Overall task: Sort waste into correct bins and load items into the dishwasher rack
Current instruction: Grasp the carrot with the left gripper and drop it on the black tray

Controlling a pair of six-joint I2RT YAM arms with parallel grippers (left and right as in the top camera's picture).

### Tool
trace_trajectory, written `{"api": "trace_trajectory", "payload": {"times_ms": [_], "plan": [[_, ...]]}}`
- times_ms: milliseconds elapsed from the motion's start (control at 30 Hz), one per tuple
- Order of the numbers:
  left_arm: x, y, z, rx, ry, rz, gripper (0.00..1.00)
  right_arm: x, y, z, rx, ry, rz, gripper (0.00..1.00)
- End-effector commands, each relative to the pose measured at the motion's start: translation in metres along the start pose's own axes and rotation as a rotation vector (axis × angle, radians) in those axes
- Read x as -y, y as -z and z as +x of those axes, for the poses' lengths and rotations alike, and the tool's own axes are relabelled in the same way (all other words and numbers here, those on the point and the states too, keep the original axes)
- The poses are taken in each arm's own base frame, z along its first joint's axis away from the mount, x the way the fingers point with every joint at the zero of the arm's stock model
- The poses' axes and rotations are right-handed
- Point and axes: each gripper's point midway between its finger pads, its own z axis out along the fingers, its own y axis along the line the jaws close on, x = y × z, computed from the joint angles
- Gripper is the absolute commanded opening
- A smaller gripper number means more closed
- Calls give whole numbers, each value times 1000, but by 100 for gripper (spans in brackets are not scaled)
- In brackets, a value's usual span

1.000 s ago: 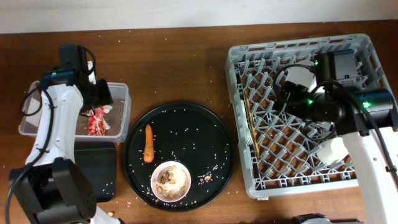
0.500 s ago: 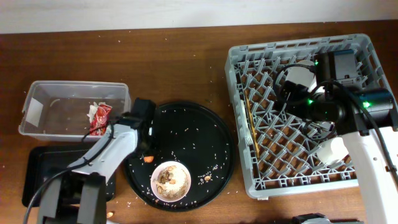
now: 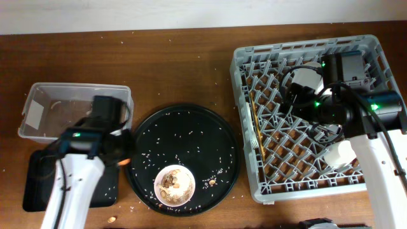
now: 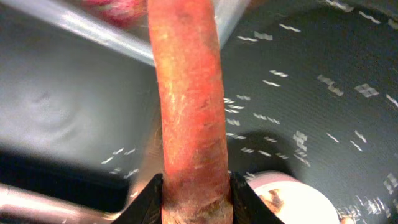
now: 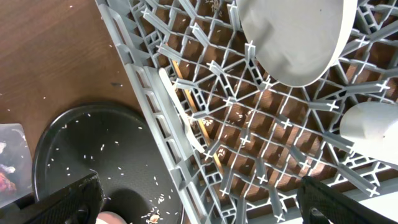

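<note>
My left gripper point(image 4: 196, 200) is shut on the orange carrot piece point(image 4: 189, 93) and holds it above the left rim of the round black tray. An orange tip point(image 3: 128, 161) shows in the overhead view. The small white bowl point(image 3: 175, 185) with brownish scraps sits on the round black tray point(image 3: 191, 130) among rice grains. My right gripper point(image 5: 199, 208) is open and empty above the grey dishwasher rack point(image 3: 245, 63). The rack holds a white cup point(image 3: 305, 79), a pale cup point(image 3: 338, 154), a chopstick point(image 3: 254, 117) and a fork point(image 3: 257, 144).
My left arm covers the right end of the clear tub, and a red wrapper edge point(image 4: 118, 7) shows in the tub in the left wrist view. Rice grains lie scattered over the black trays. The rack's left wall stands close to the round tray.
My left arm left the clear tub, went to the round tray, took hold of the carrot and carried it left. The carrot is gone from the round tray. The right arm has not moved.
</note>
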Motion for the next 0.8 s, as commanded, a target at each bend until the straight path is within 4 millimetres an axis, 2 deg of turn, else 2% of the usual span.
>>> {"api": "trace_trajectory", "payload": {"times_ms": [0,67,100,133,167,267,333,367,400,433,467,500,567,600,667,700,733,767], "plan": [[-77,-25,2,-1,452,-143,14,2,-1,0,-4,-12,3,99],[-107,-64,15,-23,644,-112,14,2,-1,0,-4,-12,3,99],[-116,-74,18,-14,688,-112,14,2,-1,0,-4,-12,3,99],[-126,-86,22,-6,754,-92,26,2,-1,0,-4,-12,3,99],[-130,-89,23,-6,803,-58,56,2,-1,0,-4,-12,3,99],[-111,-74,11,-26,807,88,71,2,-1,0,-4,-12,3,99],[-90,-39,-8,9,687,183,82,2,-1,0,-4,-12,3,99],[-78,-20,-17,48,540,202,80,2,-1,0,-4,-12,3,99],[-56,-4,-22,78,359,228,76,2,-1,0,-4,-12,3,99],[-19,9,-20,106,91,271,72,2,-1,0,-4,-12,3,99],[7,12,-10,98,-68,301,69,2,-1,0,-4,-12,3,99],[32,11,4,76,-224,321,66,2,-1,0,-4,-12,3,99],[71,3,35,15,-465,297,61,2,-1,0,-4,-12,3,99],[76,-6,46,-9,-544,228,58,2,-1,0,-4,-12,3,99],[79,-25,59,-83,-557,146,51,2,-1,0,-4,-12,3,99],[88,-31,67,-124,-584,176,49,2,-1,0,-4,-12,3,99],[110,-35,87,-180,-733,265,48,2,-1,0,-4,-12,3,99],[119,-36,100,-198,-793,272,47,2,-1,0,-4,-12,3,99]]}}
